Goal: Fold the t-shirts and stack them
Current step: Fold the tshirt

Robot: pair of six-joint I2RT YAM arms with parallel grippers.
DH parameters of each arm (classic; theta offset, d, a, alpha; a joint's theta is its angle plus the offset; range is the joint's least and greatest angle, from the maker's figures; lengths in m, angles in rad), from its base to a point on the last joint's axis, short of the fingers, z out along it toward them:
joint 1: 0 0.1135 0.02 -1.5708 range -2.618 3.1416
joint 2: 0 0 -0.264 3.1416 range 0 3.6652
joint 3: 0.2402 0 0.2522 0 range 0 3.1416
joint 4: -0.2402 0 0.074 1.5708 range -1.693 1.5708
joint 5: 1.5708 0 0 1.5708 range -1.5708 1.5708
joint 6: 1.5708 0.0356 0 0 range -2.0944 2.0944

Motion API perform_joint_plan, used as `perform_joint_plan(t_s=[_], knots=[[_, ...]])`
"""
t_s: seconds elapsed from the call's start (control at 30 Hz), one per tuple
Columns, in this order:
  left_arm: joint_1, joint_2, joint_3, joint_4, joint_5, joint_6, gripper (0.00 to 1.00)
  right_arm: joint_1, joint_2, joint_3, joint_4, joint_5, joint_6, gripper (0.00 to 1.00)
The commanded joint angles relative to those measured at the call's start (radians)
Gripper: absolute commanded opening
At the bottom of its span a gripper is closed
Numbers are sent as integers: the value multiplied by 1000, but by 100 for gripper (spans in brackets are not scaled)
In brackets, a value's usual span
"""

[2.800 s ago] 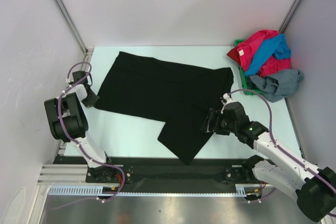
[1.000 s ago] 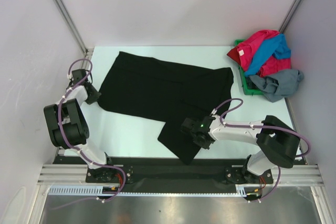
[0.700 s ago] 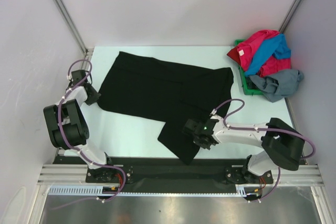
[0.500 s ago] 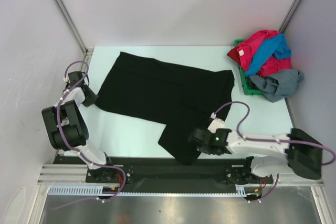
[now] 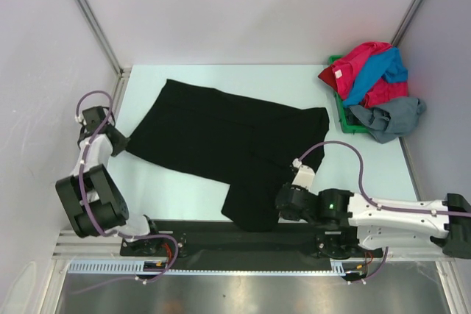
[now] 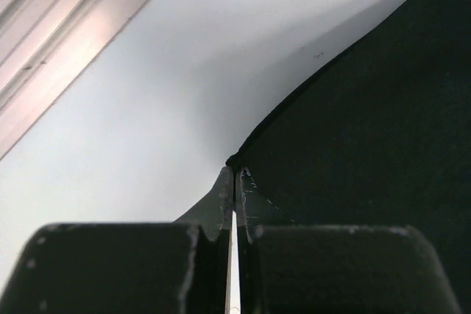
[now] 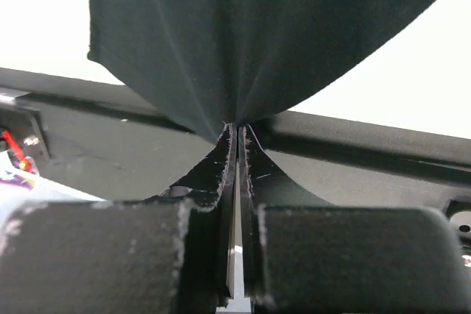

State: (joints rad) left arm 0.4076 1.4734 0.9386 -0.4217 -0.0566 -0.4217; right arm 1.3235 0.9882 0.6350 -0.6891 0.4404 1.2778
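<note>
On the pale table (image 5: 184,182) in front of you the black t-shirt (image 5: 221,126) lies spread at a slant. Its near flap reaches the table's front edge and the black rail (image 5: 206,237). Your left gripper (image 5: 116,141) is closed on the shirt's left corner, and your right gripper (image 5: 282,207) is closed on the near flap, with cloth fanning up from between its jaws in the right wrist view. Both bites look thin, taking little more than the hem, so a brisk lift or pull could let the fabric slide out, the left corner first, I would judge. Should one arm move faster than the other, the shirt will likely skew or bunch instead of folding flat. The flap by the rail could also drag over the edge and catch there. Much is hard to read: black cloth against the black rail hides where the flap ends, and you cannot tell collar from hem, where the sleeves lie, or whether the right jaws hold one layer or two. At the far right corner the red-pink shirt (image 5: 360,64), blue shirt (image 5: 383,71) and grey shirt (image 5: 386,117) are heaped over a green bin (image 5: 344,119). That heap covers most of the bin, and anything beneath it is out of sight.
</note>
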Motion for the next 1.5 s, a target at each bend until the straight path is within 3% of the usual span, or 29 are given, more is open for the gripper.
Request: perform_joint_plan(t_s=[0.0,0.13,0.2,0.33,0.5,0.67,1.07,1.47], knots=[[34,-100,-9,-15,1,-11,0,-18,-68,3,-38,29,-41,0],[30,-90,26,-12,47,-20,0,-139,-124,15,-53,-5,-153,0],[10,-67,61,-2,102,-25,0,-277,-138,29,-24,-70,-269,0],[-76,19,155,6,84,-17,0,-525,-119,72,17,-189,-445,0],[-174,135,296,8,58,-22,0,-791,-34,173,60,-334,-625,0],[-196,295,440,-6,60,-28,0,-930,100,262,118,-420,-701,0],[-197,568,782,-71,58,-42,0,-1063,326,414,191,-499,-788,0],[-202,719,974,-111,80,-46,0,-1116,481,511,226,-540,-824,0]])
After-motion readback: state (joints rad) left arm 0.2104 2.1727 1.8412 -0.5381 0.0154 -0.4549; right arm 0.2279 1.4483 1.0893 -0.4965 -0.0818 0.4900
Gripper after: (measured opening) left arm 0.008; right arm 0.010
